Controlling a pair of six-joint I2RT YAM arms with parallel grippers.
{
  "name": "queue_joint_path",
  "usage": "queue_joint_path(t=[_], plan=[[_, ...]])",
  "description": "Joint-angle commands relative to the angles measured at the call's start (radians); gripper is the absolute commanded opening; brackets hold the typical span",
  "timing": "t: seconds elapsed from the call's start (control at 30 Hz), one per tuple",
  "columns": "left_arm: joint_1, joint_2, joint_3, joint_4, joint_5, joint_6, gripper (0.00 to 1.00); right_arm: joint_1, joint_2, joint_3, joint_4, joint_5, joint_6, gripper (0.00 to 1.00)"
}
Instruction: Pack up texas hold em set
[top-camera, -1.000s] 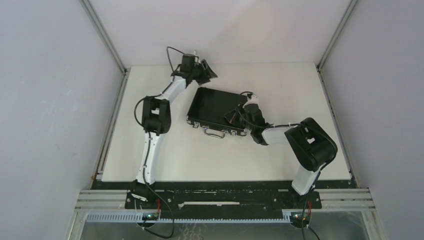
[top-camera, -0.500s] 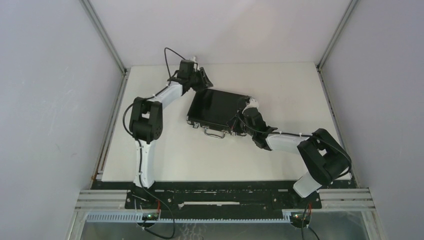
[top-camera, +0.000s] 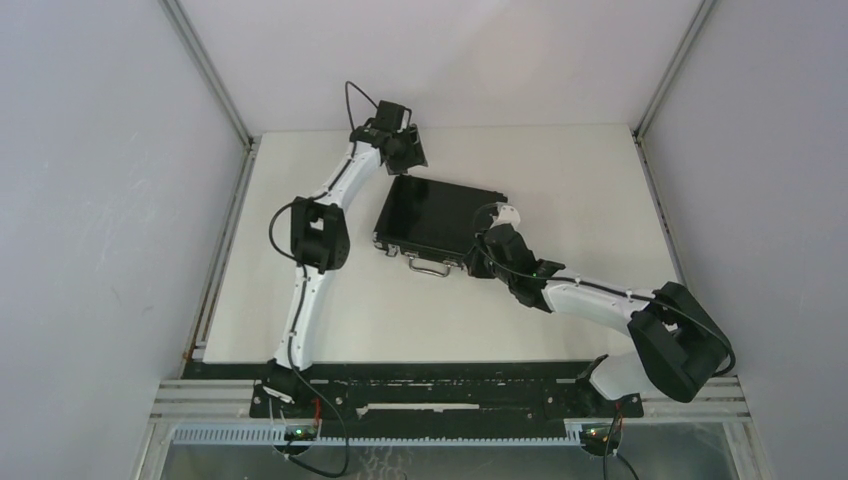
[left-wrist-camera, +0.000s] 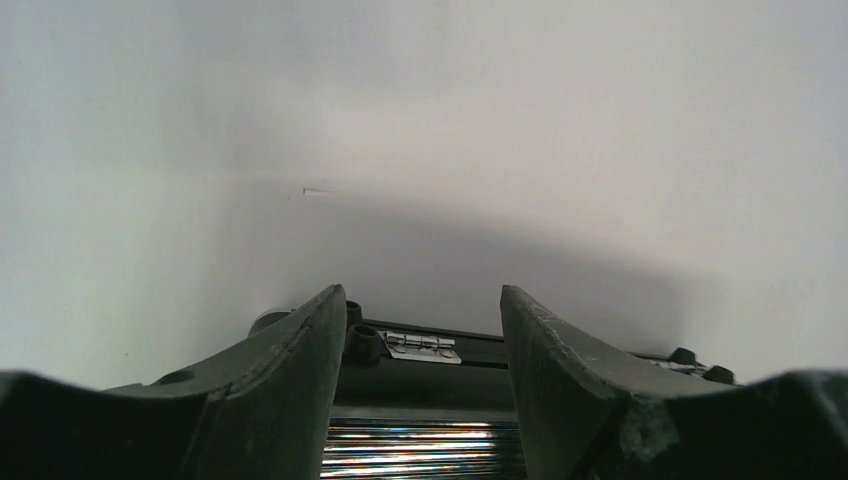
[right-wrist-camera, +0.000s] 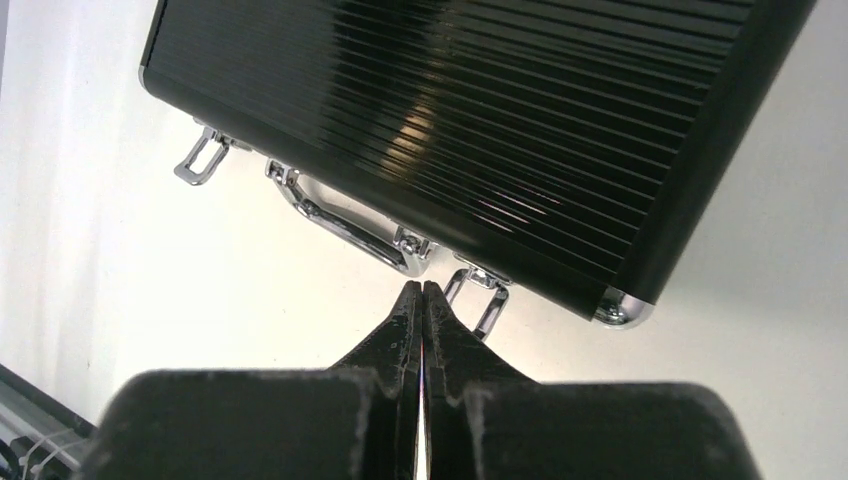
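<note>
right arm (top-camera: 600, 298) swung lower; briefcase (top-camera: 437, 215) closed, contents hidden

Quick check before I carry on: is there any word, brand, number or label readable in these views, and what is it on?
No readable text in any view.
Black ribbed briefcase with silver corners: no brand or label shows on its lid or on its silver handle.
Small silver plate on the case edge in the left wrist view: faint marks, too small and blurred to read.
White table: no markings.
</note>
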Motion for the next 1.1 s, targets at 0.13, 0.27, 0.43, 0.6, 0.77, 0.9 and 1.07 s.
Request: queue_joint_path(t=[0.13, 0.27, 0.43, 0.6, 0.77, 0.9, 1.07], plan=[[0.059, 0.014, -0.060, -0.162, 0.061, 0.031, 0.62, -0.007, -0.047, 0.007, -0.021, 0.052, -0.037, 0.00], [0.025, -0.059, -0.189, -0.197, -0.023, 0.129, 0.60, -0.014, -0.035, 0.030, -0.019, 0.042, -0.043, 0.00], [-0.028, -0.071, -0.210, -0.304, -0.069, 0.217, 0.58, -0.020, -0.044, 0.043, -0.031, 0.039, -0.050, 0.02], [-0.072, -0.112, -0.287, -0.348, -0.123, 0.257, 0.58, -0.019, -0.060, 0.042, -0.050, 0.044, -0.054, 0.02], [-0.104, -0.221, -0.536, -0.229, -0.119, 0.240, 0.59, -0.019, -0.061, 0.043, -0.053, 0.051, -0.060, 0.02], [-0.112, -0.274, -0.641, -0.183, -0.098, 0.221, 0.60, -0.020, -0.069, 0.042, -0.047, 0.039, -0.066, 0.02], [-0.103, -0.367, -0.674, -0.121, -0.170, 0.169, 0.75, -0.008, -0.126, 0.022, -0.036, 0.056, -0.090, 0.03]])
